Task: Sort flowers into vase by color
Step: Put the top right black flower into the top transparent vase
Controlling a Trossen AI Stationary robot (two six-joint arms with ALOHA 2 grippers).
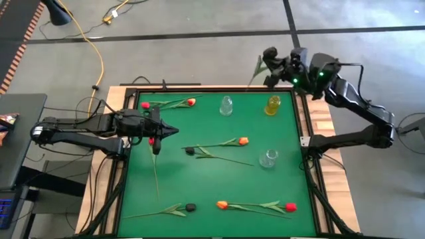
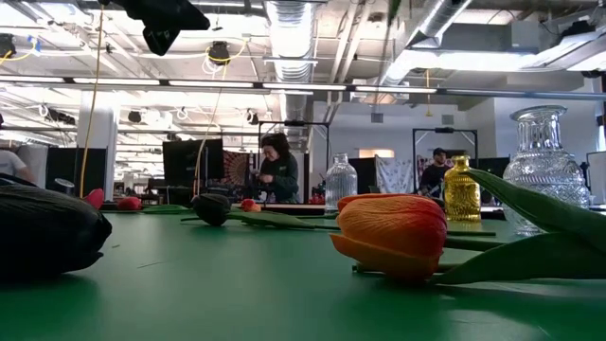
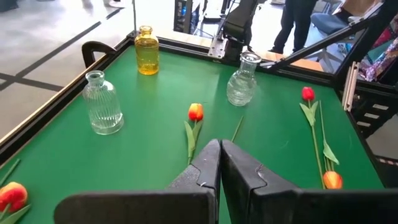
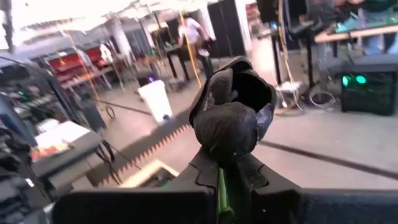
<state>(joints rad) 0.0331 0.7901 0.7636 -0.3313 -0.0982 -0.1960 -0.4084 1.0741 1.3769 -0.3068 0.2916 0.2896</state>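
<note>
Near-black tulip (image 4: 231, 127): crumpled dark head, thin green stem pinched between the right tool's (image 4: 227, 177) fingers, raised beyond the counter's far right corner, just by the yellow vase (image 1: 273, 105).
Red tulip (image 1: 151, 141): small red head, long stem pointing toward the near edge, lying below the empty left tool (image 1: 157, 135) on the left of the green counter (image 1: 252, 179).
Other flowers: red, orange and near-black heads with long green stems and leaves, lying scattered.
Clear vases (image 1: 226, 105): two, upright.
</note>
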